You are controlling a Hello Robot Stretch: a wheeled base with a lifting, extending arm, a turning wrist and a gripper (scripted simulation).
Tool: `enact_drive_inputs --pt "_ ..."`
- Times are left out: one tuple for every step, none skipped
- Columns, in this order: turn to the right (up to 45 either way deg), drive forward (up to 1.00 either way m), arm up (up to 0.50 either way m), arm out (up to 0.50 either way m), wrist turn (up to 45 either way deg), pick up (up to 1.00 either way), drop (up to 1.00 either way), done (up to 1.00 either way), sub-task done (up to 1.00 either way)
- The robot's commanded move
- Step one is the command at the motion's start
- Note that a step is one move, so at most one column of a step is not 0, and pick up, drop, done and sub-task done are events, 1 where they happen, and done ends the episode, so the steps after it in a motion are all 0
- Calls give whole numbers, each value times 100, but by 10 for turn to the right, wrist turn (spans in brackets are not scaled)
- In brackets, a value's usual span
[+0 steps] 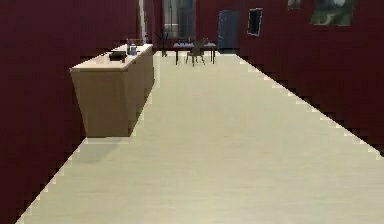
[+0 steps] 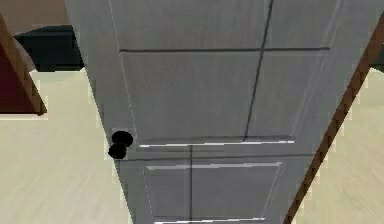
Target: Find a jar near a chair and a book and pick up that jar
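A grey-white panelled door [image 2: 200, 90] stands close across the arm side view, with brown wooden frame edges [image 2: 22, 75] leaning in at both sides and pale floor beneath. A round black door knob [image 2: 120, 146] sits at the door's left edge, just above its lower panels.

In the forward view, a long room of pale wood-plank floor [image 1: 230, 140] runs away between dark red walls [image 1: 40, 80]. A light wooden kitchen counter block [image 1: 110, 95] stands along the left wall, its near end toward the camera and its far end reaching toward a white upright frame [image 1: 143, 20]. Small dark things [image 1: 125, 52], too small to name, lie at the far end of the counter top, close to its right edge.

At the far end of the room, a dark dining table [image 1: 195, 47] stands near the back wall, with a dark wooden chair [image 1: 196, 57] drawn up at its near edge. A few small shapes rest on the table top; none can be made out. A blue-grey door [image 1: 229, 28] is set in the back wall just right of the table. A dark framed picture [image 1: 255, 21] hangs on the right wall beside that door, and a second greenish framed picture [image 1: 332, 10] hangs nearer along the same wall at the top edge.

Where the jar is cannot be told: it may be among the small shapes on the counter or the table. How the gripper stands, and whether it carries anything, cannot be told.
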Motion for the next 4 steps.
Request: enact_drive_inputs --pt "0 55 0 0 0 0 0 0 0" --pt "420 0 0 0 0 0 0 0 0" --pt "0 45 0 0 0 0 0 0 0" --pt "360 0 0 0 0 0 0 0 0"
